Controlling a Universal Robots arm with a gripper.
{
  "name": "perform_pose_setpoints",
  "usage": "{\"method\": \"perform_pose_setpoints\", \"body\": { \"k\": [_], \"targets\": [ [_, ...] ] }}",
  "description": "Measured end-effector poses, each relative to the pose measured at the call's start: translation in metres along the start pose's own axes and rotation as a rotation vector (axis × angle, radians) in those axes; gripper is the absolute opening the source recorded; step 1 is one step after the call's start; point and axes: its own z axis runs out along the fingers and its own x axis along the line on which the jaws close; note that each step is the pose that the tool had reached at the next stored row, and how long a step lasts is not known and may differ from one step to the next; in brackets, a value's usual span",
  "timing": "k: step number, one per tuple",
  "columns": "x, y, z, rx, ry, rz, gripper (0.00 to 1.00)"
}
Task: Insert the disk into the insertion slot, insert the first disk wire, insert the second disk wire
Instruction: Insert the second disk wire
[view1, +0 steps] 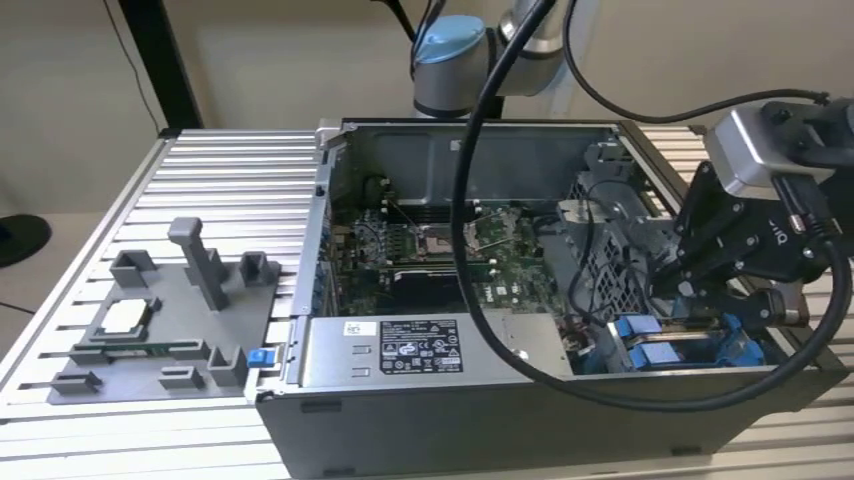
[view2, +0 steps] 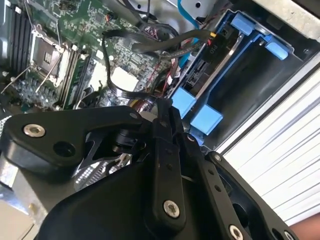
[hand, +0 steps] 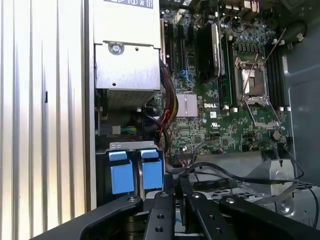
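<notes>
The disk's blue carrier (view2: 206, 120) sits inside the insertion slot (view2: 260, 75) at the case's front corner, on the exterior view's right. Its blue tabs (hand: 121, 175) stick out of the bay, and the drive's metal face lies in shadow. My black gripper (view1: 681, 300) hangs just above those tabs (view1: 641, 335). A black disk wire (view2: 112, 82) loops over the motherboard and ends between my fingertips. In both wrist views the gripper (view2: 161, 107) (hand: 176, 187) looks shut on the wire (hand: 220, 172). A second cable with red and yellow leads (view2: 212, 40) lies by the bay's inner end.
The silver power-supply box (view1: 400, 350) fills the case's front, with the green motherboard (view1: 441, 250) behind it. A grey fixture tray (view1: 147, 330) lies on the slatted table (view1: 227, 190) at the exterior view's left. My arm's thick black hose (view1: 467, 200) hangs across the open case.
</notes>
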Motion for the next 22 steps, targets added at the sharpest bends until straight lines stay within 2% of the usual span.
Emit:
{"method": "perform_pose_setpoints", "body": {
  "k": [3,8,10,11,16,19,22],
  "targets": [
    [0.0024,-0.0007,0.0032,0.0017,-0.0001,-0.001,0.00],
    [0.0027,-0.0007,0.0035,0.0022,-0.0001,-0.001,0.00],
    [0.0033,-0.0009,0.0053,0.0092,-0.0004,-0.003,0.00],
    [0.0035,-0.0011,0.0059,0.0155,-0.0007,-0.005,0.00],
    [0.0039,-0.0014,0.0075,0.0642,-0.0019,-0.022,0.00],
    [0.0042,-0.0016,0.0084,0.0902,-0.0008,-0.032,0.00],
    [0.0046,-0.0018,0.0097,0.1107,0.0013,-0.041,0.00]
  ]
}}
